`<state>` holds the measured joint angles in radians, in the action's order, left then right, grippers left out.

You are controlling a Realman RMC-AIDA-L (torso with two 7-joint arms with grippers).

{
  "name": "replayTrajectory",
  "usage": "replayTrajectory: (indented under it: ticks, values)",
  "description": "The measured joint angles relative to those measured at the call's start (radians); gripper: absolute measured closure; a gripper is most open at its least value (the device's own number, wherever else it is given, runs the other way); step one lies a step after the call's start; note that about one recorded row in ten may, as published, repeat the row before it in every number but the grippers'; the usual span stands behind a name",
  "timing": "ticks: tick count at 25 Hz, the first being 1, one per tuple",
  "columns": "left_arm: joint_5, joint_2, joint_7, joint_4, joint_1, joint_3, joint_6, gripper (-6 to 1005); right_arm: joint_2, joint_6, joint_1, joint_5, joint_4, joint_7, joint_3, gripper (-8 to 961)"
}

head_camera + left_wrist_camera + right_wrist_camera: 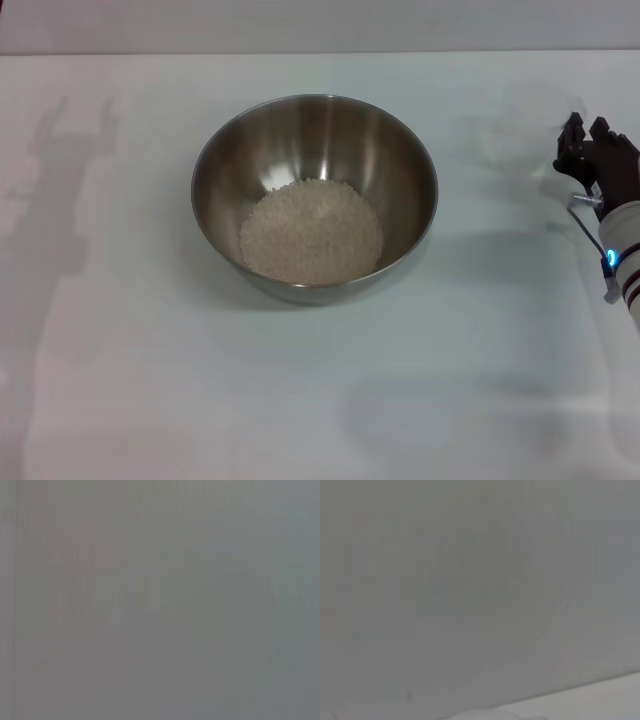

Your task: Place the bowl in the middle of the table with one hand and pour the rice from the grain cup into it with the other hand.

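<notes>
The bowl [314, 196], wide and of shiny steel, stands on the white table [150, 380] near its middle. The rice [311, 232] lies in a loose off-white heap in its bottom. The grain cup [515, 140] shows only faintly as a clear shape on the table to the right of the bowl, and looks empty. My right gripper [586, 130] is at the right edge of the head view, just right of the cup, its two dark fingertips a little apart and holding nothing. My left gripper is out of view. Both wrist views show mostly plain grey.
A shadow of the left arm [60, 170] falls on the table's left side. The table's far edge [320, 52] runs across the top of the head view. A strip of white table [600, 700] shows in the right wrist view.
</notes>
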<state>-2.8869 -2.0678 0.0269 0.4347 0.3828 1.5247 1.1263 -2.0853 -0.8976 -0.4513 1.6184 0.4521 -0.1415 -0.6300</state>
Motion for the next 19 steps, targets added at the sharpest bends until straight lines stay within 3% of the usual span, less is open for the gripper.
replayTrajectory:
  ticks: [10,16,19]
  values:
    - [0.000,0.002,0.003,-0.006,0.003,0.005,-0.025,413,0.002,-0.093,0.036,0.000,0.026,-0.001,0.064,678]
    - [0.000,0.003,0.006,-0.006,0.002,0.007,-0.031,413,-0.001,-0.181,0.099,-0.006,0.067,-0.079,0.059,519]
    - [0.005,0.004,0.000,-0.010,-0.005,0.023,-0.058,413,0.000,-0.267,0.151,-0.011,0.107,-0.165,0.031,519]
